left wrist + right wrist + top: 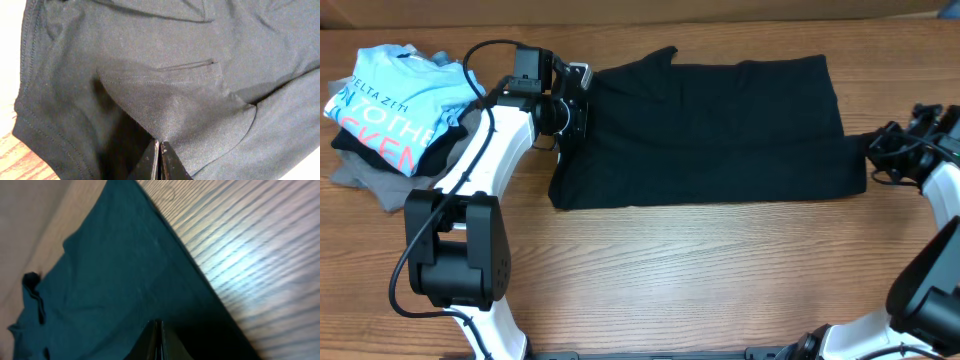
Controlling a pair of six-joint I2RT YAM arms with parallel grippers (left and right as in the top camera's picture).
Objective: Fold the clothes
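A black shirt (710, 130) lies spread across the wooden table, folded into a wide band. My left gripper (582, 105) is at its left end, shut on a pinched fold of the black shirt, which shows raised above the fingertips in the left wrist view (160, 142). My right gripper (872, 150) is at the shirt's right edge, shut on the fabric; the right wrist view (159, 325) shows the dark cloth (110, 280) running under the closed fingers.
A pile of clothes (395, 110) sits at the far left, with a light blue printed shirt on top of dark and grey garments. Bare wooden table (720, 270) runs along the front.
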